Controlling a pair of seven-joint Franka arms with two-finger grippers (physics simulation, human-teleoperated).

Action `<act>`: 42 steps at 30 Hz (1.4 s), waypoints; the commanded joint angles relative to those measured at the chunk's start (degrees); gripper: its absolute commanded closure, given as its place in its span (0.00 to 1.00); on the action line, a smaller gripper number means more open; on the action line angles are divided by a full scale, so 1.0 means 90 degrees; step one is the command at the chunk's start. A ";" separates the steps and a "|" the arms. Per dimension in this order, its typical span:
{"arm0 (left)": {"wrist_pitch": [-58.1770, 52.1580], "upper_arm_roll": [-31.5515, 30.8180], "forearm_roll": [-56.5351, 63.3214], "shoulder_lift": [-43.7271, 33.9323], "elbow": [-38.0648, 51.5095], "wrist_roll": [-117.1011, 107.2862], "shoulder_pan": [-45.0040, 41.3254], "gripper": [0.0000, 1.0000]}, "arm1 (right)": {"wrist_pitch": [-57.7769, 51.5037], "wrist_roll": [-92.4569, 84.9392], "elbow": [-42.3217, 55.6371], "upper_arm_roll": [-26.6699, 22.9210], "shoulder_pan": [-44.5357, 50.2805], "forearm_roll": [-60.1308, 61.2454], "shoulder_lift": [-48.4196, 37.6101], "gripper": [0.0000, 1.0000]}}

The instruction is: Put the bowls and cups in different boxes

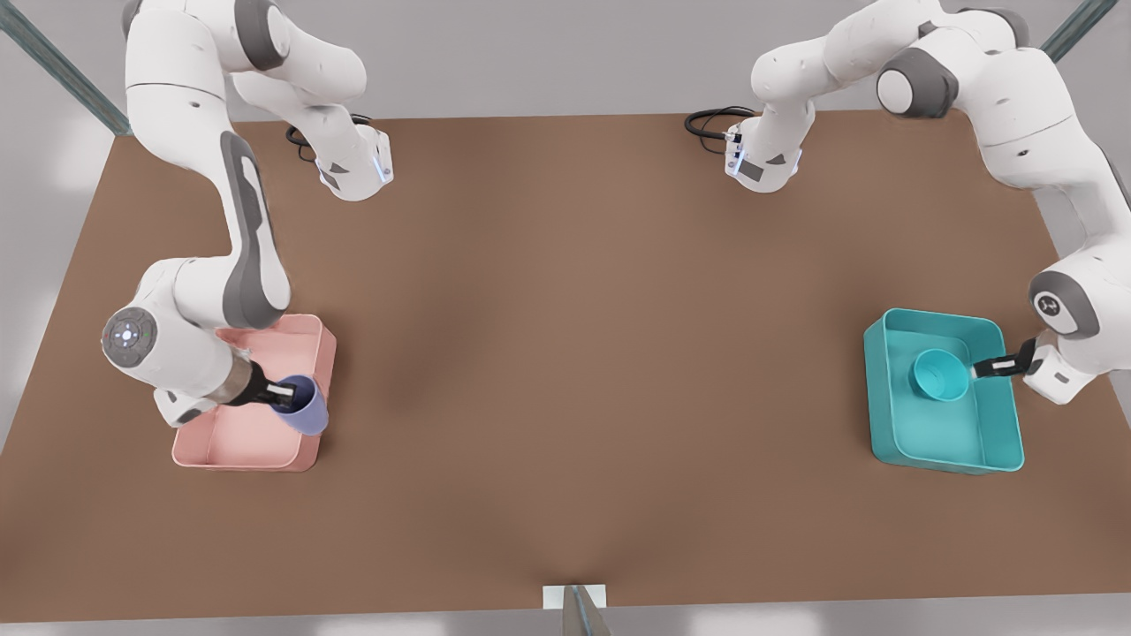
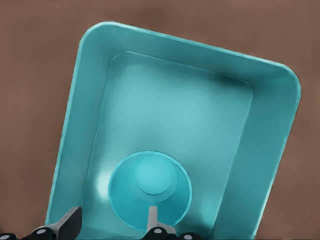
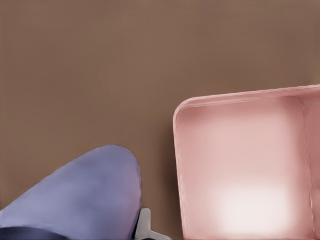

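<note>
Left claw (image 1: 979,370) around teal bowl's (image 1: 938,374) rim

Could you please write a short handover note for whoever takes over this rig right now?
Left gripper: over the teal box at the front view's right, one finger inside the teal bowl and one outside, rim between them; bowl released, resting on the box floor.
Right gripper: shut on the lavender cup, tilted at the pink box's table-side edge.
Done: both items brought to separate boxes.
Left: move the cup fully inside the pink box, release it, then withdraw both arms.
</note>
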 commanded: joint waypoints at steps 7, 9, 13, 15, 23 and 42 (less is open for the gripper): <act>-0.3326 -0.1413 0.0446 -0.1966 0.1012 -0.1592 -0.1281 0.00 | -0.0839 -0.3433 0.0113 -0.0090 -0.1170 -0.0049 0.0722 0.79; -0.3346 -0.1706 0.0446 -0.1868 0.1119 -0.1602 -0.1291 0.00 | -0.0634 -0.3355 0.0328 -0.0081 -0.1160 -0.0010 0.1278 0.79; -0.3346 -0.2341 0.0671 -0.1859 0.1090 -0.1602 -0.1291 0.00 | -0.0312 -0.3296 0.0670 -0.0081 -0.1150 0.0039 0.1943 0.79; -0.3336 -0.2351 0.0671 -0.1810 0.1100 -0.1612 -0.1291 0.00 | -0.0146 -0.3296 0.0709 -0.0081 -0.1131 0.0029 0.2060 0.79; -0.3346 -0.2360 0.0651 -0.1800 0.1100 -0.1622 -0.1291 0.00 | -0.0087 -0.3306 0.0709 -0.0051 -0.1131 0.0039 0.2265 0.00; -0.3443 -0.2399 0.0661 -0.1800 0.1100 -0.1622 -0.1291 0.00 | -0.3612 -0.0884 0.0924 0.0007 -0.0457 -0.0322 -0.1133 0.00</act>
